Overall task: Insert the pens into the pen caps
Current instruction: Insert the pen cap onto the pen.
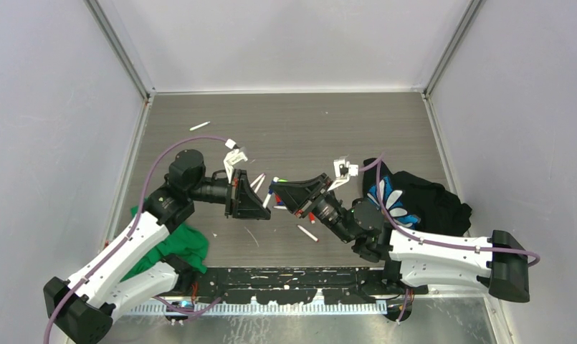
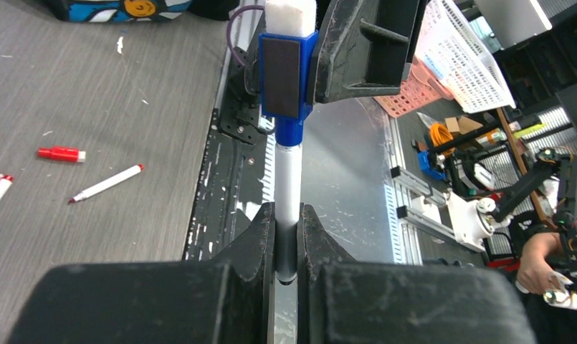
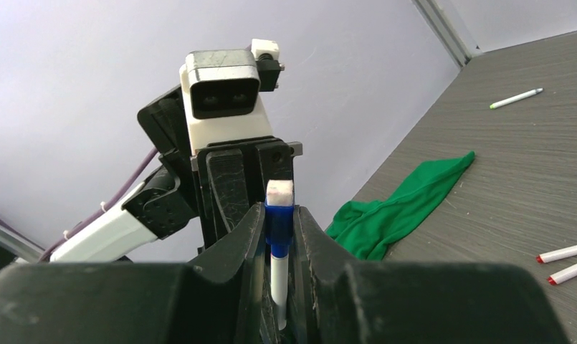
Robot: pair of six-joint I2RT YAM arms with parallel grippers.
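Both my grippers hold one pen [image 2: 289, 179] above the middle of the table [image 1: 307, 136].
My left gripper [image 2: 288, 215] is pinching this pen by its white barrel. My right gripper [image 3: 278, 215] is pressed closed on the blue cap [image 3: 279, 218], which sits on the far end of the barrel. On the table lie a red-tipped pen [image 2: 106, 183] and, near it, a red cap [image 2: 62, 153]. A green cloth [image 3: 407, 204] lies on my left side.
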